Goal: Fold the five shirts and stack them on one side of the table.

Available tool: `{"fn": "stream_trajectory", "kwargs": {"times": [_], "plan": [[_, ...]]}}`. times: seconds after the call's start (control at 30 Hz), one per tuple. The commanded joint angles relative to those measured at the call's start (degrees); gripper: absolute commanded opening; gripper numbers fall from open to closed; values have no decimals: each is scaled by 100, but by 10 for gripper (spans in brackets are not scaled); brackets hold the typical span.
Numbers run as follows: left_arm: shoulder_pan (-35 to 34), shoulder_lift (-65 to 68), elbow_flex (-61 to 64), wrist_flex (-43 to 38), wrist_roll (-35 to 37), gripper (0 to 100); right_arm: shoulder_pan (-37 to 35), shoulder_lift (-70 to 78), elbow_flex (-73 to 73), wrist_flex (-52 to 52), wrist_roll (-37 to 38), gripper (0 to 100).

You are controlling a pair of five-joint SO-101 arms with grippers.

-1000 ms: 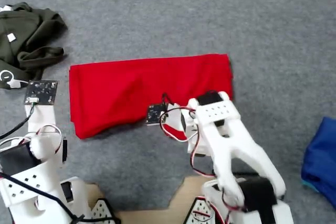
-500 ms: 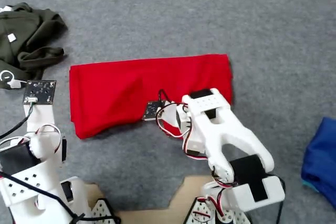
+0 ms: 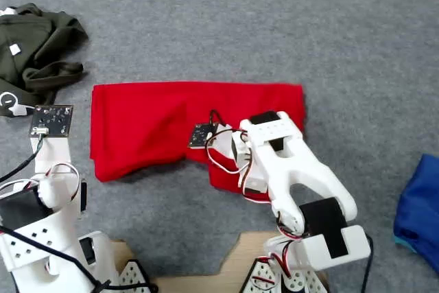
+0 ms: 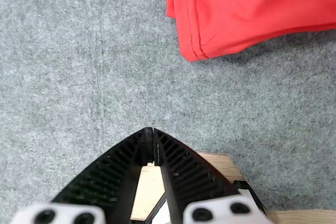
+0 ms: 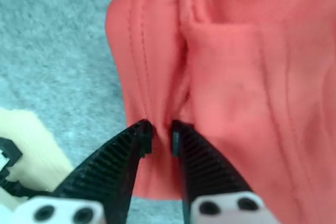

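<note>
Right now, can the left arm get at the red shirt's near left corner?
Probably yes. The left tool is shut over bare grey mat, and the corner of the red shirt lies just ahead with nothing between them. It would need to open first.

Grey, felt-like desk (image 3: pixel 357 39), evenly lit.
Its fuzzy cover runs edge to edge; a pale wooden board (image 3: pixel 206 283) lies at the near edge.
</note>
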Motion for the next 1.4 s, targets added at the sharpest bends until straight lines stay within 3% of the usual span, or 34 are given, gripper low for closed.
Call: {"fn": "stream_trajectory", "kwargs": {"times": [0.0, 0.4, 0.83, 1.2, 1.37], "plan": [[-70, -57, -273, -88, 0, 20, -48, 418, 163, 70, -44, 52], [-26, -57, -273, -88, 0, 20, -57, -189, 136, 387, -9, 334], [149, -57, -273, -97, 0, 20, -75, -2536, 171, 1749, -158, 343], [167, -57, -273, -97, 0, 20, -901, -2571, 1086, 949, -642, 343], [158, -57, -273, -97, 0, 20, -945, -2563, 1200, 589, -633, 343]]}}
